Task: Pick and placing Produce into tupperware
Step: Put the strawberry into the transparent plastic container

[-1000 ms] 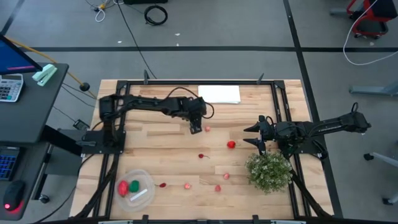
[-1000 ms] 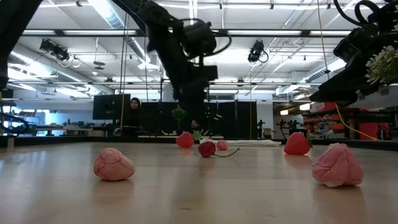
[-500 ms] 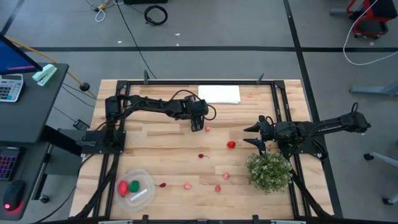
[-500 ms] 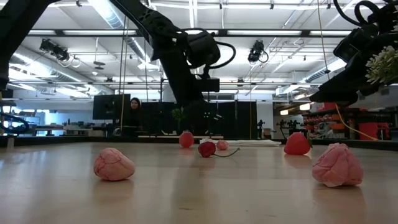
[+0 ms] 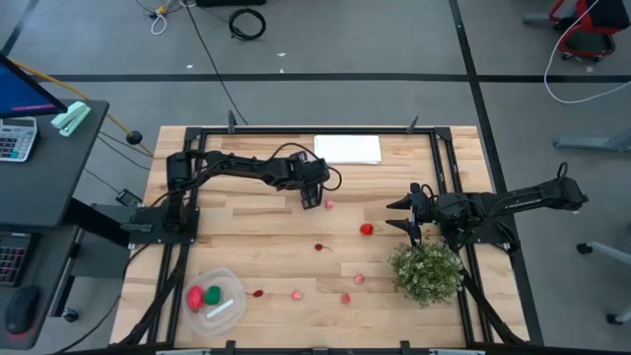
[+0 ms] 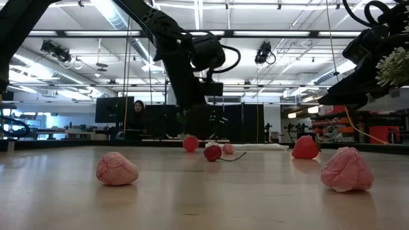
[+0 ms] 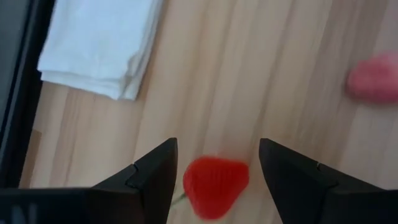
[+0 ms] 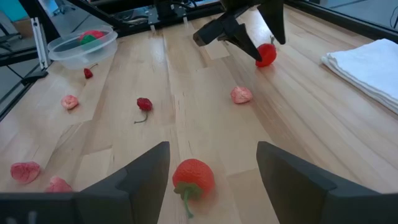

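My left gripper (image 5: pixel 312 200) (image 7: pixel 217 144) is open and points down at a small red strawberry (image 7: pixel 214 185) (image 6: pixel 190 143) that lies on the table left of centre, toward the far side. Its fingers stand on either side of the fruit without touching it. My right gripper (image 5: pixel 407 215) (image 8: pixel 212 146) is open and waits off the table by the right edge, facing a second red strawberry (image 8: pixel 193 177) (image 5: pixel 366 229). The round clear tupperware (image 5: pixel 215 293) (image 8: pixel 84 43) sits at the near left corner with a red and a green piece inside. Several pink and dark red pieces lie scattered, one pink piece (image 5: pixel 328 205) beside the left gripper.
A folded white cloth (image 5: pixel 347 148) (image 7: pixel 99 43) lies at the far edge, just beyond the left gripper. A bushy green plant (image 5: pixel 426 271) stands at the near right, beside the right arm. A dark cherry (image 5: pixel 319 247) lies mid-table. Bare wood lies between the left gripper and the tupperware.
My left gripper has come down over the red strawberry and shifted slightly toward the far edge, staying open. The strawberry has kept its place on the table.
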You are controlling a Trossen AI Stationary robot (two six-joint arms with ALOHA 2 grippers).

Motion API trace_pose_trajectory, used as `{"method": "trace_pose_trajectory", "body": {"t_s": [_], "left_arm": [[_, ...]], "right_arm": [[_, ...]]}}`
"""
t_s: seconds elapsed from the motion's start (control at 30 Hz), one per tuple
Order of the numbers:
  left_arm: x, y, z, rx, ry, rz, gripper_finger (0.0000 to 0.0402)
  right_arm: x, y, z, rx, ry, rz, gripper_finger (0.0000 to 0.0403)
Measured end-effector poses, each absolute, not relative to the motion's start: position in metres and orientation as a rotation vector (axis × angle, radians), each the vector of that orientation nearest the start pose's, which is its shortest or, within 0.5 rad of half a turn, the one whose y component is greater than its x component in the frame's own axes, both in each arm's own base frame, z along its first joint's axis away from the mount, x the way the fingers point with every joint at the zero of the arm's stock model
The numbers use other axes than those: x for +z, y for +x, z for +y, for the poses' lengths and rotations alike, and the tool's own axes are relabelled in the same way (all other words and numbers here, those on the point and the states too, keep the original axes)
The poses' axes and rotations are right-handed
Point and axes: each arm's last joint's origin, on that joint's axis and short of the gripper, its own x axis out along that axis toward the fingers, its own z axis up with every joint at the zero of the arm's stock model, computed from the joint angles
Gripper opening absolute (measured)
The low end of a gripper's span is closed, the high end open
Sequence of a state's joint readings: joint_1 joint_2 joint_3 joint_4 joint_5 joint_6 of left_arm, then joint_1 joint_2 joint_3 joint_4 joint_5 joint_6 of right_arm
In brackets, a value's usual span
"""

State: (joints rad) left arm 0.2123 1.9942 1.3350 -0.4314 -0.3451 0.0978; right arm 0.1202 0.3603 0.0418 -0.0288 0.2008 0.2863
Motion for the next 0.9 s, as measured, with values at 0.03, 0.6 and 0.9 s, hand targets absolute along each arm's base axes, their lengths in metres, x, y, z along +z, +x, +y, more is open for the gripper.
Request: {"method": "trace_pose_trajectory", "body": {"t_s": [0.03,0.6,0.9], "left_arm": [[0.157,0.390,0.094,0.426,0.188,1.154,0.0231],[0.153,0.379,0.094,0.289,0.411,1.324,0.0231],[0.154,0.380,0.099,0.328,0.373,1.294,0.0231]], "right_arm": [[0.144,0.115,0.008,-0.128,0.228,0.329,0.0250],[0.144,0.115,0.008,-0.128,0.228,0.329,0.0250],[0.144,0.115,0.008,-0.128,0.228,0.329,0.0250]]}}
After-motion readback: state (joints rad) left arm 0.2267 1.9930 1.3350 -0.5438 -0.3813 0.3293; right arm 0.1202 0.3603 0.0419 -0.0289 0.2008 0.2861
